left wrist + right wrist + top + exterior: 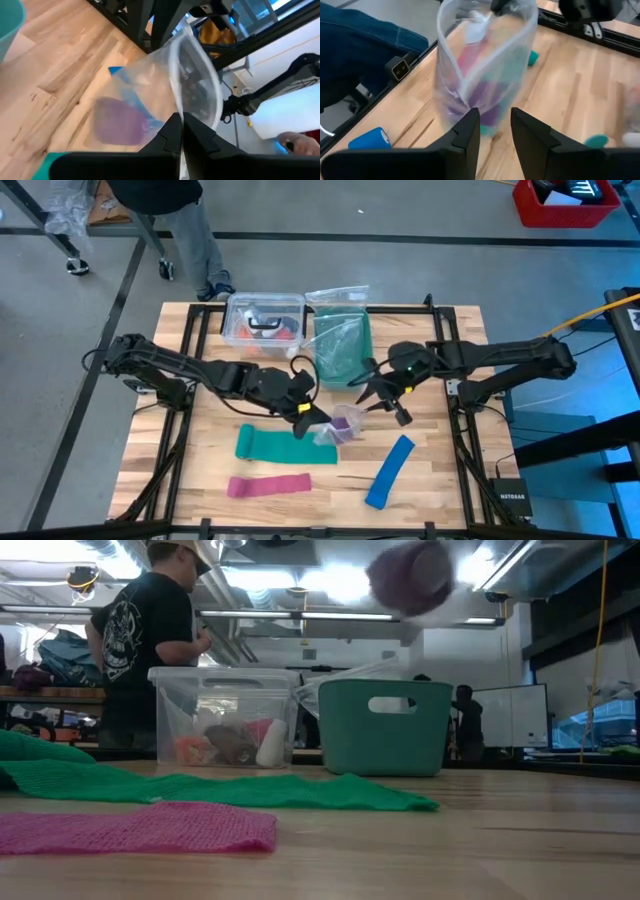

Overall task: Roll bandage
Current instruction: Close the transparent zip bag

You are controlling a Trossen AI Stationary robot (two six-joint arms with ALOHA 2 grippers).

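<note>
The left gripper [312, 416] is pinching shut on the rim of a clear plastic bag [340, 423], holding it raised above mid-table. The bandage [345, 420], a small purple roll, is sitting inside this bag, also visible in the left wrist view [120, 120]. The right gripper [392, 406] is hovering just beside the bag, fingers [465, 135] parted and grasping nothing. A green strip [268, 444], pink strip [268, 484] and blue strip [389, 471] are lying on the table [450, 450].

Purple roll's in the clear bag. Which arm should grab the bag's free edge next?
Right, probably. The left gripper is shut on the rim of the bag, carrying it with the bandage inside. The right gripper is open and free, the bag directly ahead of it.
</note>
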